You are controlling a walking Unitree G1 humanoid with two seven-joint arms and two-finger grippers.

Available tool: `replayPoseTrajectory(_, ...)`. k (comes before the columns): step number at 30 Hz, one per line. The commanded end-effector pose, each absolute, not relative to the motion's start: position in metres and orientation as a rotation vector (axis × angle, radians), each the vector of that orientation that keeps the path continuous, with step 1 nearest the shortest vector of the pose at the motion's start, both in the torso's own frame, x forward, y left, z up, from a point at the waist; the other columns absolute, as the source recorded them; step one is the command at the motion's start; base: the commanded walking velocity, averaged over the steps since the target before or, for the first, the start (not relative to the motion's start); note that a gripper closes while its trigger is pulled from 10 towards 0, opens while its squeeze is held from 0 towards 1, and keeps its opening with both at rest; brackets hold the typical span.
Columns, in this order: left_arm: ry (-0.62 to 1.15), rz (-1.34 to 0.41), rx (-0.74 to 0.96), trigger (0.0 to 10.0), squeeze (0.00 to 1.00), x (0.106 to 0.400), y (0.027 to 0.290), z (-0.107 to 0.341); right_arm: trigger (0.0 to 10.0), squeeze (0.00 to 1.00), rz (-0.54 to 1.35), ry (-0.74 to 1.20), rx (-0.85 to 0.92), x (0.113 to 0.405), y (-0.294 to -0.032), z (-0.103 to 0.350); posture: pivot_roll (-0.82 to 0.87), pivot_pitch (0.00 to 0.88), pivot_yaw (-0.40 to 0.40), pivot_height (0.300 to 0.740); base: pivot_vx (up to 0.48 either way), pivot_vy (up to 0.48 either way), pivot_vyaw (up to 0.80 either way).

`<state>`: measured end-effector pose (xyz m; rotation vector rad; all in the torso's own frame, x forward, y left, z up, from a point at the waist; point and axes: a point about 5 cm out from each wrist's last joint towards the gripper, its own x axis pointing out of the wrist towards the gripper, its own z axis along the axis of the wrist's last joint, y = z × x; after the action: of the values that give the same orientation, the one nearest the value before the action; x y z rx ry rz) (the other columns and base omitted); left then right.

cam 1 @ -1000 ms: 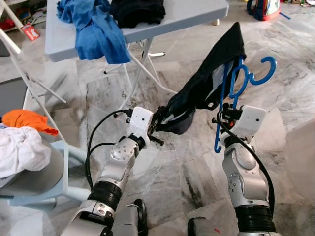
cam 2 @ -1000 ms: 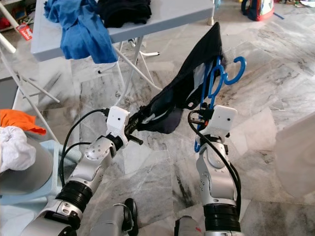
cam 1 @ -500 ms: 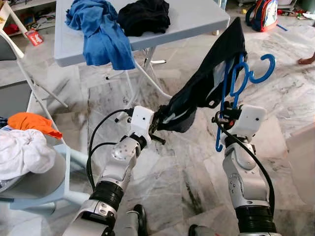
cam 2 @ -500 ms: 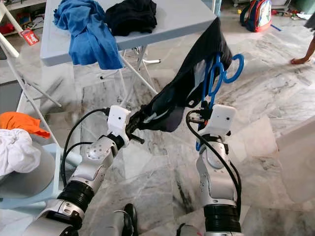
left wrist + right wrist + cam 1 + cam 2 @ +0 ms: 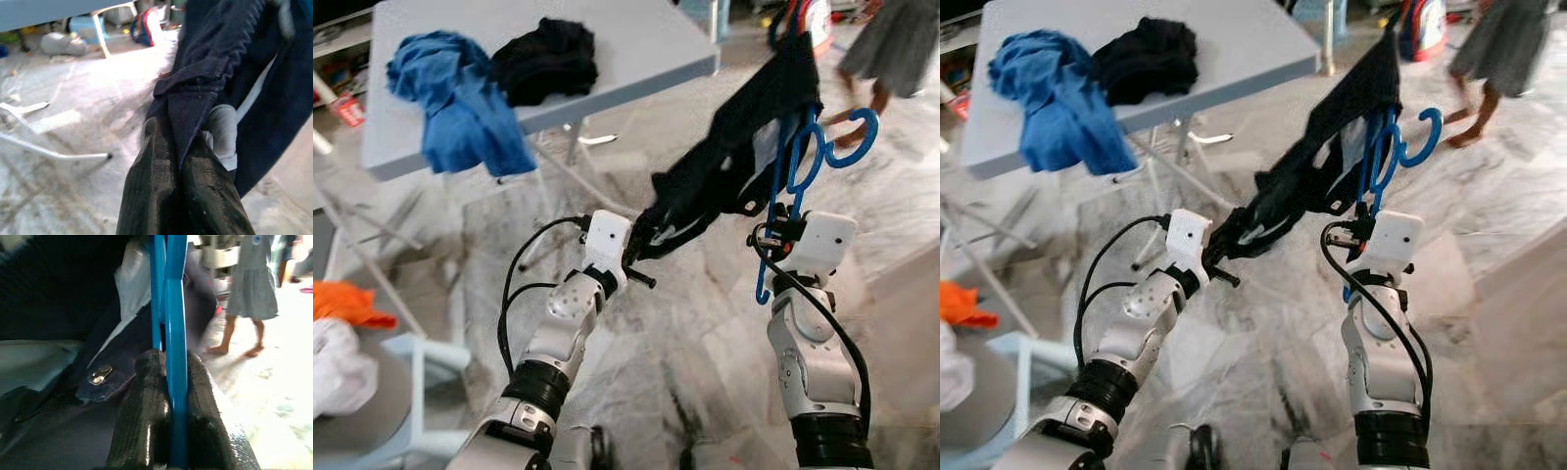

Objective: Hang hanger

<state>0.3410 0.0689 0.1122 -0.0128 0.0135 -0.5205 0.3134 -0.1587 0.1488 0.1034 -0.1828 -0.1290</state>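
Blue plastic hanger [image 5: 790, 174] rides upright above the marble floor [image 5: 695, 323], right tool [image 5: 168, 382] clamped on its bar, dark navy garment [image 5: 729, 157] draped from it, left tool [image 5: 178, 161] pinching the hem near the grey table [image 5: 636, 49].

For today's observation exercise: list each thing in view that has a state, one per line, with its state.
Blue hanger: upright, clamped in right end effector.
Dark garment: draped on hanger, corner pinched by left end effector.
Blue cloth: crumpled, hanging over table edge.
Black cloth: heaped on table.
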Motion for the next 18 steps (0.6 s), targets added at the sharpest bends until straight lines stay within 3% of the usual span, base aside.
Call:
replayPoseTrajectory(1, 0.034, -0.493, -0.016, 10.0, 0.00, 0.338, 0.076, 0.105, 10.0, 0.00, -0.139, -0.248, 0.099, 0.311, -0.162, 0.160, -0.13, 0.162, 0.083, 0.740, 0.244, 0.000, 0.00)
replayPoseTrajectory(10, 0.080, -0.347, 0.015, 10.0, 0.00, 0.335, 0.103, 0.090, 10.0, 0.00, -0.127, -0.214, 0.086, 0.308, -0.164, 0.150, -0.12, 0.108, 0.047, 0.740, 0.027, 0.000, 0.00)
replayPoseTrajectory(18, 0.091, -0.297, 0.027, 10.0, 0.00, 0.334, 0.108, 0.085, 10.0, 0.00, -0.138, -0.195, 0.079, 0.304, -0.170, 0.144, -0.13, 0.094, 0.031, 0.740, 0.000, 0.000, 0.00)
